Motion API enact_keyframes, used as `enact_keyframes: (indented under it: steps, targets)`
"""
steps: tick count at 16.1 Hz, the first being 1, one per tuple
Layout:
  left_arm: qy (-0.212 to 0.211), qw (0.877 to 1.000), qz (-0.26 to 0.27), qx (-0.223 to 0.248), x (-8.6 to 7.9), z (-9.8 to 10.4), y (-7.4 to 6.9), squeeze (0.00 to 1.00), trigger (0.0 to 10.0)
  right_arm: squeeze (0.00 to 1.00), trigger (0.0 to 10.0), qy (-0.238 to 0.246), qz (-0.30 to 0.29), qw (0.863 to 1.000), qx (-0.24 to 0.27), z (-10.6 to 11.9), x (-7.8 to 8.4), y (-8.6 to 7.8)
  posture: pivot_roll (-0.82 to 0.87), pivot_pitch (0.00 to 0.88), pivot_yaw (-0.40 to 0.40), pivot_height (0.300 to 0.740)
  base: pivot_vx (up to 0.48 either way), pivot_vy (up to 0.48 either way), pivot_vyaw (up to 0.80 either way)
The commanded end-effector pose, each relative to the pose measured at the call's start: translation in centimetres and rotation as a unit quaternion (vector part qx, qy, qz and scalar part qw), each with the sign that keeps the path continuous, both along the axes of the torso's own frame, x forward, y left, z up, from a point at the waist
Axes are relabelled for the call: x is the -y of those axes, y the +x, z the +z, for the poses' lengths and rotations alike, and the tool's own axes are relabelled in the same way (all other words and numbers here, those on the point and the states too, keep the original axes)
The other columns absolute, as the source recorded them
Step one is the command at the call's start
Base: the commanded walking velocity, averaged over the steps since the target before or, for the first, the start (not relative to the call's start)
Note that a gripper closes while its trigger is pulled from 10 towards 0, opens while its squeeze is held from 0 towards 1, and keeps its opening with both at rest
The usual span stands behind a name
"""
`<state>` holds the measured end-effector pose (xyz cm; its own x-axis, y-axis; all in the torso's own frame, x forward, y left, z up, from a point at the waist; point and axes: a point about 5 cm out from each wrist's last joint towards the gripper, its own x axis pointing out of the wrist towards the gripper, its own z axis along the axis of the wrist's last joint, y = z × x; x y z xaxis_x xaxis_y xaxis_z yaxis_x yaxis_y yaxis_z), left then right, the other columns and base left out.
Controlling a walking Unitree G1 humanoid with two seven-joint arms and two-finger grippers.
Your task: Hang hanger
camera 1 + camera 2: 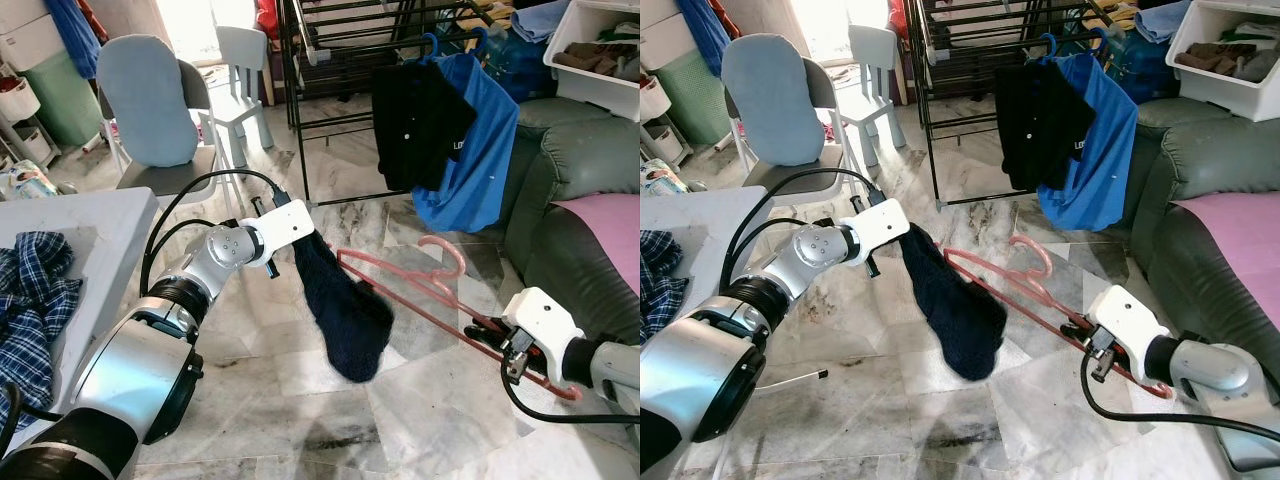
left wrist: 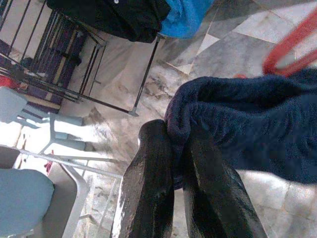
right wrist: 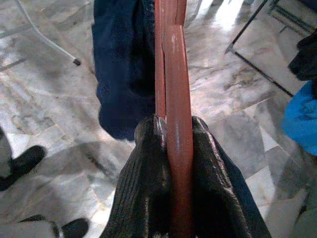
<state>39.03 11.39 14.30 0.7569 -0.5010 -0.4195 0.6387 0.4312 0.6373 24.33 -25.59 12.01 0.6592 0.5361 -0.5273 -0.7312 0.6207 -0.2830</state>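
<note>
the right claw is pressed onto one end of the red hanger, which is held low over the marble floor, while the left claw pinches the edge of a dark blue garment draped at the hanger's far end. this looks like the dressing step, not yet the hanging one. the next move likely calls for seating the garment, then lifting the hook to a rail of the black drying rack beside the blue shirt.
</note>
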Motion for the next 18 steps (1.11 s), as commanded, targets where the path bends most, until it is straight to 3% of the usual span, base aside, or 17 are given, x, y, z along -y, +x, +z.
enact_keyframes:
  steps: [1, 8, 10, 13, 16, 18]
  targets:
    - [-0.01, 1.0, 0.005, -0.002, -0.4, 0.3, 0.1, 0.0, 10.0, 0.0, 10.0, 0.002, 0.022, 1.0, -0.006, 0.5, -0.5, -0.2, -0.21, 0.0, 0.11, 0.74, 0.0, 0.0, 0.0]
    - [-0.029, 1.0, 0.009, -0.002, -0.5, 0.4, 0.1, 0.0, 10.0, 0.0, 10.0, 0.015, 0.062, 0.997, -0.044, -0.2, -1.9, -0.9, -0.2, 0.0, 0.104, 0.74, 0.0, 0.0, 0.0]
    - [-0.077, 0.995, 0.063, -0.023, -1.5, -0.7, -0.1, 0.0, 10.0, 0.0, 10.0, 0.019, 0.048, 0.999, -0.019, 0.7, -1.8, 0.0, -0.2, 0.0, 0.11, 0.74, 0.0, 0.0, 0.0]
    - [-0.088, 0.991, 0.095, -0.029, -1.9, -2.5, -0.9, 0.0, 10.0, 0.0, 10.0, 0.038, 0.089, 0.995, -0.038, 1.8, -3.1, -0.8, -0.19, 0.0, 0.107, 0.74, 0.0, 0.0, 0.0]
    - [-0.108, 0.985, 0.13, -0.033, -2.3, -2.8, -0.8, 0.0, 10.0, 0.0, 10.0, 0.024, 0.102, 0.994, -0.036, 2.3, -3.2, -0.8, -0.2, 0.0, 0.112, 0.74, 0.0, 0.0, 0.0]
    - [-0.133, 0.982, 0.128, -0.035, -1.8, -2.5, -0.7, 0.0, 10.0, 0.0, 10.0, -0.005, 0.08, 0.996, -0.03, 1.7, -2.5, -0.5, -0.2, 0.0, 0.114, 0.74, 0.0, 0.0, 0.0]
